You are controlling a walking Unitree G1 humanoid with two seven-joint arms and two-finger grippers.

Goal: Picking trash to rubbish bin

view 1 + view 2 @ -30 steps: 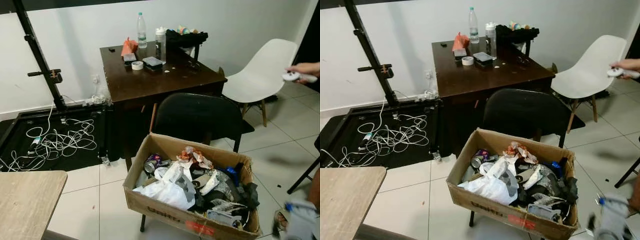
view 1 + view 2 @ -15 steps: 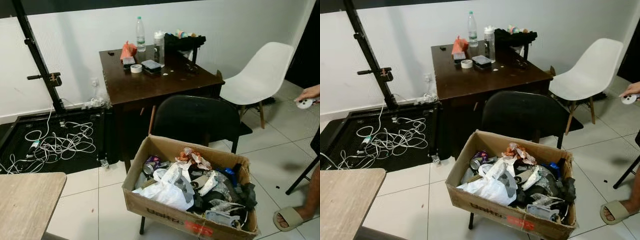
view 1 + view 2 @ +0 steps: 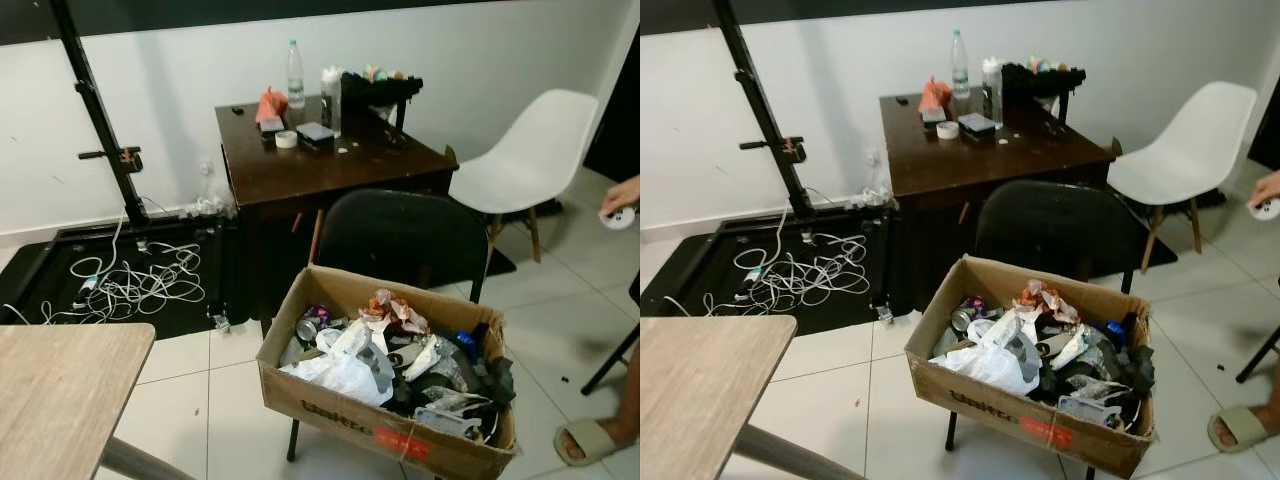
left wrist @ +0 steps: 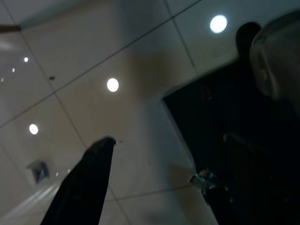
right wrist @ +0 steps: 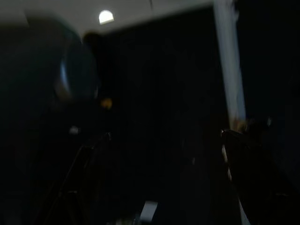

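A cardboard box (image 3: 340, 415) heaped with trash rests on the seat of a black chair (image 3: 400, 235) just ahead of me. In it lie a white plastic bag (image 3: 335, 372), a drink can (image 3: 307, 327), crumpled wrappers (image 3: 395, 310) and dark scraps. In the left wrist view my left gripper (image 4: 168, 139) points down at a tiled floor reflecting round lights, its fingers (image 4: 84, 187) spread wide and empty. The right wrist view is dark and blurred; my right gripper (image 5: 165, 135) shows two fingers (image 5: 255, 178) far apart with nothing between them.
A dark brown desk (image 3: 320, 165) with a bottle (image 3: 296, 72) and clutter stands behind the chair. A white chair (image 3: 530, 150) is at the right. A light wooden table (image 3: 60, 390) fills the near left. Loose cables (image 3: 130, 285) lie on a black mat. A person's hand (image 3: 620, 200) and slippered foot (image 3: 590, 440) are at right.
The head view has shifted, bringing more of the wooden table into sight. A blurred silver shape at lower right has left the head view. The person's hand has lowered.
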